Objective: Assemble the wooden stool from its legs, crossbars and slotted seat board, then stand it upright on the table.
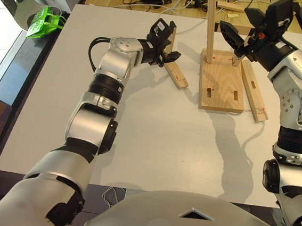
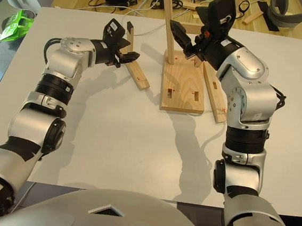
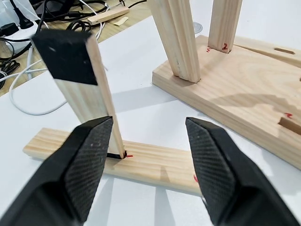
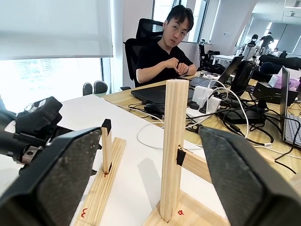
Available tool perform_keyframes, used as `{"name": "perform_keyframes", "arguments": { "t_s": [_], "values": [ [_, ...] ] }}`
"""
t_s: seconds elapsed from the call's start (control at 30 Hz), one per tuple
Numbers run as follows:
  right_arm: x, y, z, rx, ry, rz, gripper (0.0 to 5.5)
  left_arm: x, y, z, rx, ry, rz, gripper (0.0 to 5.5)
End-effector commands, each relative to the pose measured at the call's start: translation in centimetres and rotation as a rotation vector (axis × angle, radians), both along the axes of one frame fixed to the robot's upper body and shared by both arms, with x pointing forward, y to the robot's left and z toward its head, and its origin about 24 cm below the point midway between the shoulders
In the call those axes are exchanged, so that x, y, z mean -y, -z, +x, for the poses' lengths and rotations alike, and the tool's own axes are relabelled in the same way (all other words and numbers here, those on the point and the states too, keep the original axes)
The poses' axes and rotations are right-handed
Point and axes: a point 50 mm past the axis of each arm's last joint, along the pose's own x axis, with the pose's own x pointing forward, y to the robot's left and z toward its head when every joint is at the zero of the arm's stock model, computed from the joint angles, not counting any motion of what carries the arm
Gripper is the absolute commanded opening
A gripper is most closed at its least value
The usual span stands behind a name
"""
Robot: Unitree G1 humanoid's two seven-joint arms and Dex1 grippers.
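Left tool point(image 3: 149, 136) spread near a peg point(image 3: 89, 94); build part-done.
Right tool point(image 4: 150, 141), spread, faces a leg point(image 1: 210, 22) at the board's point(image 1: 223, 82) twelve o'clock; six o'clock slots point(image 1: 211, 92) empty.

Red 2 on upright leg point(image 3: 225, 23), red 4 on seat board point(image 4: 173, 218)

seat board point(image 1: 223, 83): pale bare wood | table point(image 1: 148, 139): smooth matt white
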Motion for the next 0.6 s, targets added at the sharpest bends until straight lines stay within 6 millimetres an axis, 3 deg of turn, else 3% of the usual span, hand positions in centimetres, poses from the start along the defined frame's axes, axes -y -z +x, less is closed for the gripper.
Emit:
{"name": "perform_keyframes", "arguments": {
  "t_s": [0.03,0.6],
  "values": [
    [0.1,0.0,-0.3,0.013,0.005,-0.003,3.83,0.1,0.0,0.8,0.041,-0.042,0.078,2.85],
    [-0.1,0.6,-0.7,0.022,-0.004,-0.027,3.83,2.1,0.1,1.5,0.097,-0.063,0.025,2.85]
  ]
}}
